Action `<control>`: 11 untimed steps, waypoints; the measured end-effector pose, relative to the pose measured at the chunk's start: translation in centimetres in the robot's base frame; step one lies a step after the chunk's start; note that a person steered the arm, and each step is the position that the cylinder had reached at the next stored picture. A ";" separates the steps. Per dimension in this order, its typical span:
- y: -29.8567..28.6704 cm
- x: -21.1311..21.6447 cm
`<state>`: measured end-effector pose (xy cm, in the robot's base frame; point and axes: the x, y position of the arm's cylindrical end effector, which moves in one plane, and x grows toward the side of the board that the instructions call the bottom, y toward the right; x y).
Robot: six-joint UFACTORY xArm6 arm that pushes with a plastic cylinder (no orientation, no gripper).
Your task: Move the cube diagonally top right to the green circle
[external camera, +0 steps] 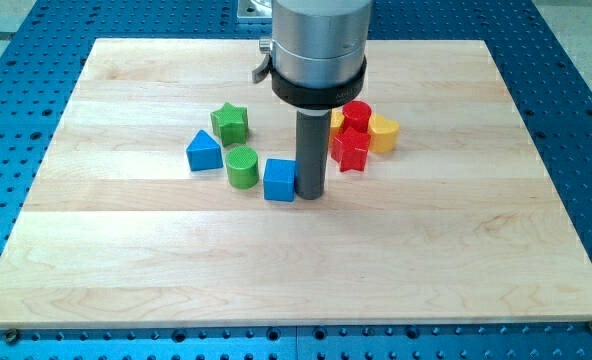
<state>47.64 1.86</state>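
Blue cube (279, 180) sits just right of the green circle (241, 166), my tip (309, 194) touching its right side, likely positioned to nudge it; no pincer fitted.

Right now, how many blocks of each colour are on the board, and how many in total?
Blue: 2, the triangle and the cube
Green: 2, the star and the circle
Red: 2
Yellow: 2, one clear, one mostly hidden behind my rod
Total: 8
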 end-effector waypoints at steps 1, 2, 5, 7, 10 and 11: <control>2.1 2.0; 2.2 5.9; -2.5 2.5; -1.8 -0.4; -3.7 -4.5; -3.5 -5.0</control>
